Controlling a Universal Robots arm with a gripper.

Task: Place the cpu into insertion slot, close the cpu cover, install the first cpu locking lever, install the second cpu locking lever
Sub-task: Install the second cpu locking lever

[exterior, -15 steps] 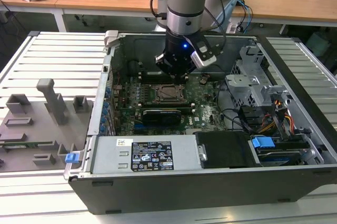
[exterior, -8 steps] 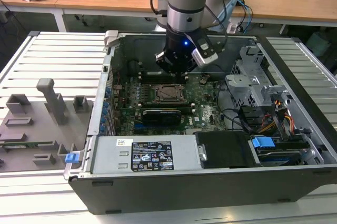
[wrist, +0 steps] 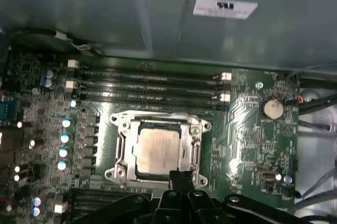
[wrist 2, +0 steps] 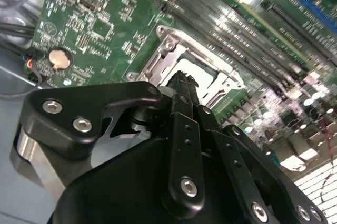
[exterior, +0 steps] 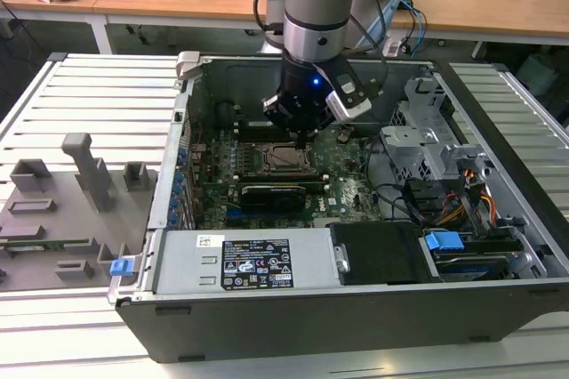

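Note:
The cpu (wrist: 156, 150) lies flat in the insertion slot (wrist: 158, 153), its silver-beige top showing. The cpu cover (wrist: 122, 148) sits down around the chip as a metal frame. My gripper (wrist: 181, 175) hangs just above the socket's near edge, fingers pressed together and holding nothing. In the exterior view the gripper (exterior: 302, 137) points down at the socket (exterior: 285, 158) in the middle of the green motherboard (exterior: 348, 176). The second wrist view shows the shut fingers (wrist 2: 182, 90) in front of the socket rim (wrist 2: 167, 45). I cannot make out the locking levers.
The board lies inside an open computer case (exterior: 293, 326). A grey power supply (exterior: 253, 263) is at the front, a drive cage (exterior: 427, 143) and cables (exterior: 462, 205) at the exterior view's right. Memory slots (wrist: 152, 84) run beside the socket. A grey fixture tray (exterior: 71, 192) stands outside.

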